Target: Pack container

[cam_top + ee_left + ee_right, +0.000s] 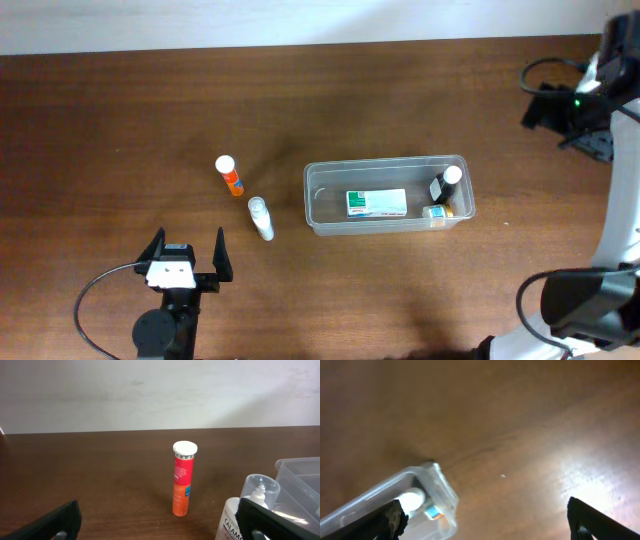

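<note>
Beside the container (309,198) stand an orange tube (231,176) and white bottle (262,218).

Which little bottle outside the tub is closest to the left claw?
The white calamine bottle with the clear cap; the orange tube stands farther away.

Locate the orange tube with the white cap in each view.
Overhead: the orange tube stands left of centre, apart from the container to its right.
Left wrist: orange tube upright at mid-frame; container corner at the right edge.
Right wrist: not in it; only the container end shows, lower left.
Shared landmark: the container.
</note>
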